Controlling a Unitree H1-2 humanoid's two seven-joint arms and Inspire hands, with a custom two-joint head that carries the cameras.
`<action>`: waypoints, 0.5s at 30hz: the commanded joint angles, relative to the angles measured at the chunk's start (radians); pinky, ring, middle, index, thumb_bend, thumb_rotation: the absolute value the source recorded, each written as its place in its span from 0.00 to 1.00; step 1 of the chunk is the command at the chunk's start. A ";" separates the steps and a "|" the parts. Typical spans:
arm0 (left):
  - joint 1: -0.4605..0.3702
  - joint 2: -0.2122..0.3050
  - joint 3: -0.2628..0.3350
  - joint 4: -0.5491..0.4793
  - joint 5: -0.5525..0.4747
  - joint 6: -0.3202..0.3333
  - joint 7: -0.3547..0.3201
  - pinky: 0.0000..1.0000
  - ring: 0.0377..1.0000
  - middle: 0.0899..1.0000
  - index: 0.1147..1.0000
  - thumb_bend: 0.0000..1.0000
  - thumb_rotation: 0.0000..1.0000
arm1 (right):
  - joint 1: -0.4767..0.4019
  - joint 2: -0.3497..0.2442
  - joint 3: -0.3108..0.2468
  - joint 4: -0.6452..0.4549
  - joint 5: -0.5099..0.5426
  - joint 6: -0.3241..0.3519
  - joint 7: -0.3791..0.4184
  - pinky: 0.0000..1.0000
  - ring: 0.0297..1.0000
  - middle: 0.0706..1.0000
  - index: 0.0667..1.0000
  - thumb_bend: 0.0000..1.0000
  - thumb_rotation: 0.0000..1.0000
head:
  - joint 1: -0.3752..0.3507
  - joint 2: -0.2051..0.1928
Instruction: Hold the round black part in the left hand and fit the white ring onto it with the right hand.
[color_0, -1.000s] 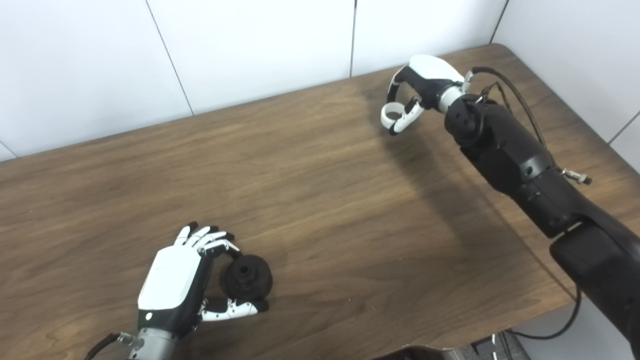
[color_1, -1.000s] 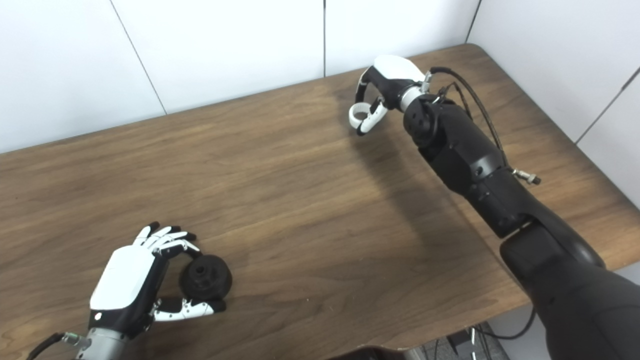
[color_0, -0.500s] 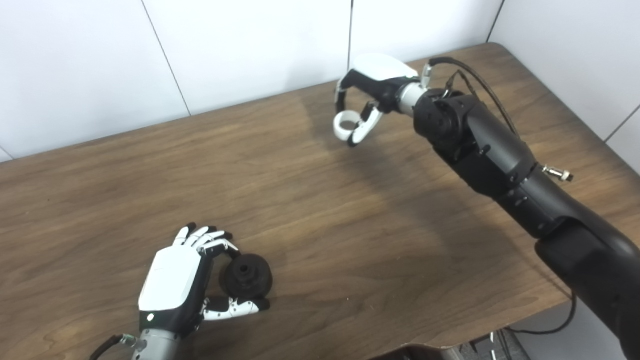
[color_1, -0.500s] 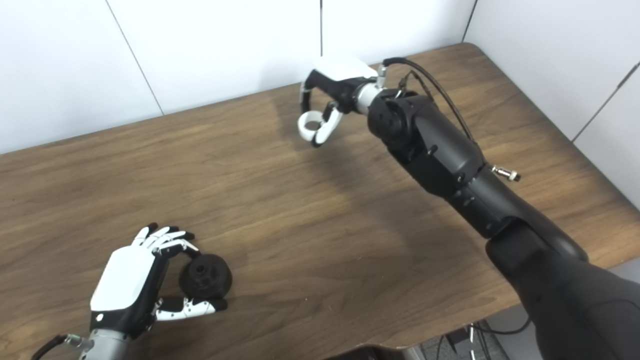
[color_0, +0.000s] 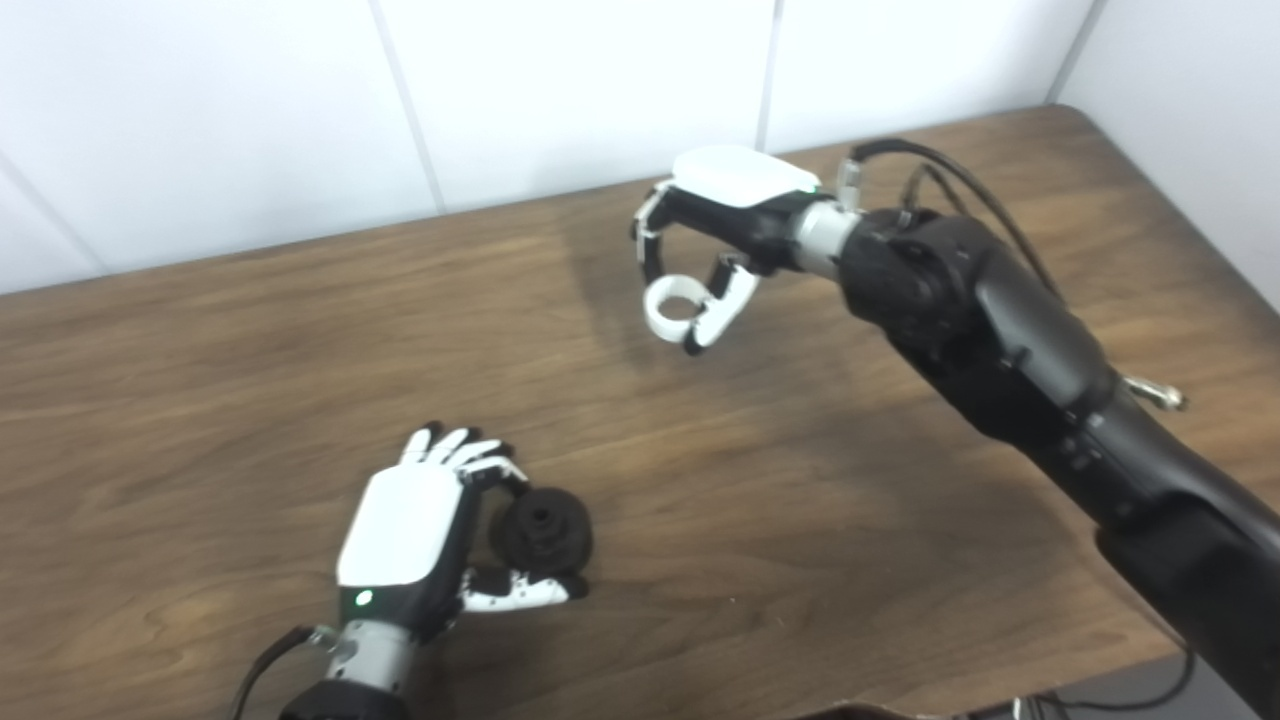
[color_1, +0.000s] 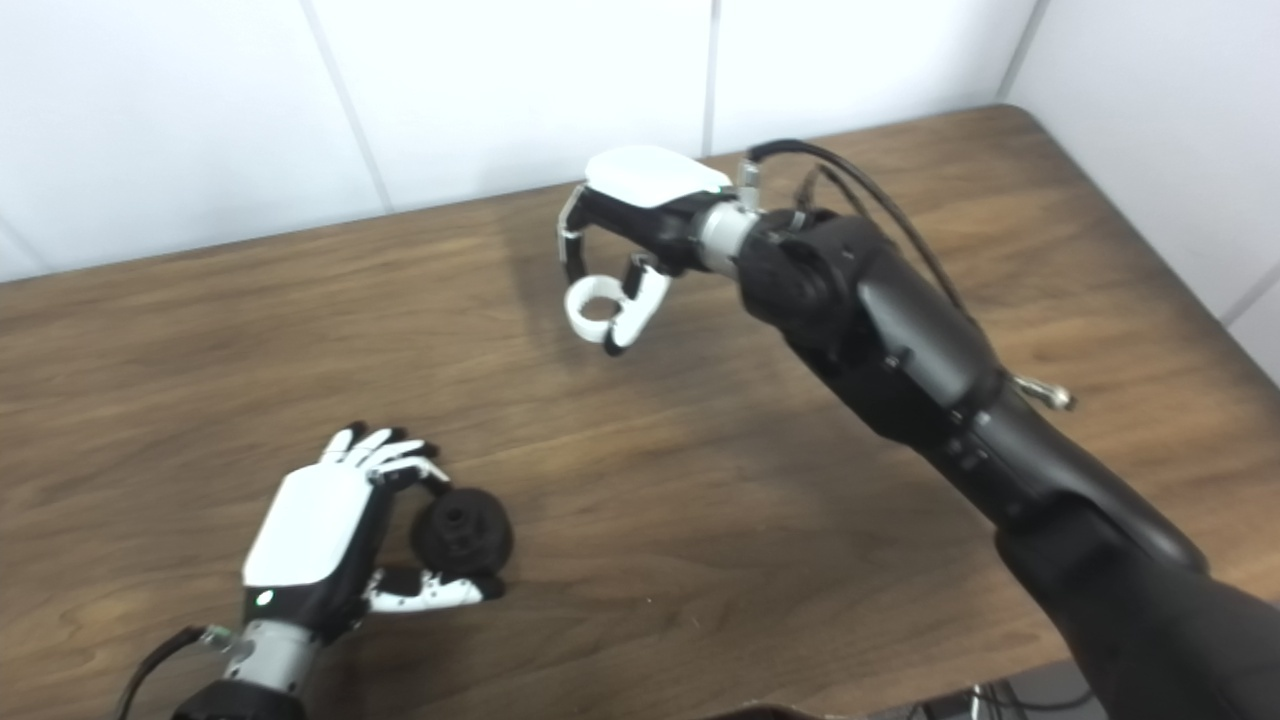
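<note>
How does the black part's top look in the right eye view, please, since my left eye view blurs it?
Observer: The black part shows a round hole in the middle of its top, facing up.
Operator: Thank you. How does the left hand sit around it?
Observer: The left hand has its fingers on the part's far side and its thumb along the near side, with the part resting on the table.
Operator: And where is the ring from there?
Observer: The right hand pinches the ring above the table. It is well apart from the part, further back and to the right, with its opening facing up.
</note>
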 joint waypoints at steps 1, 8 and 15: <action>0.015 0.000 -0.029 0.023 0.038 0.012 -0.059 0.97 0.89 0.78 0.42 0.52 0.06 | -0.027 -0.006 -0.015 -0.050 -0.008 -0.023 0.003 0.92 0.90 0.79 0.45 0.52 0.13 | 0.021 0.005; 0.010 -0.030 -0.057 0.019 0.074 0.041 -0.076 0.99 0.89 0.79 0.42 0.52 0.06 | 0.007 -0.004 -0.013 -0.124 0.005 -0.060 0.038 0.92 0.90 0.78 0.45 0.52 0.13 | 0.125 0.021; 0.007 -0.043 -0.070 0.019 0.081 0.055 -0.076 1.00 0.89 0.79 0.42 0.52 0.06 | 0.045 0.014 -0.022 -0.156 0.020 -0.113 0.033 0.92 0.90 0.79 0.45 0.52 0.13 | 0.166 0.034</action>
